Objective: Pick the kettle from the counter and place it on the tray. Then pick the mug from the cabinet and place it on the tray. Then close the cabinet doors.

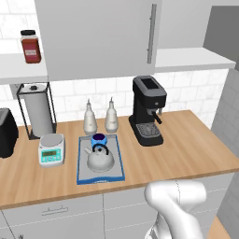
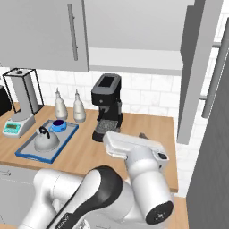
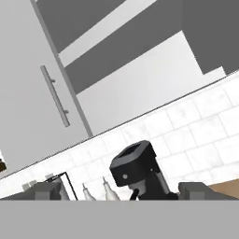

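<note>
You see light-brown wood-grain tabletop [image 1: 186, 144], grey drawers [image 1: 60, 212] beneath. Tray [image 1: 80, 164]: grey floor, blue rim. Kettle [image 1: 100, 159]: silver-grey body, black handle. Mug [image 1: 99, 139]: bright blue, dark inside. Your cabinet doors [image 1: 98, 37]: light grey, darker grey bar handle [image 1: 151, 33]. Coffee machine [image 1: 147, 109]: black. Two bottles [image 1: 90, 118]: pale grey. Scale [image 1: 51, 149]: white, teal display. Wall tiles [image 1: 186, 91]: white, grey grout lines. Jar [image 1: 31, 46]: reddish-brown, black lid. Paper towel roll [image 1: 38, 112]: grey, in black wire stand.
</note>
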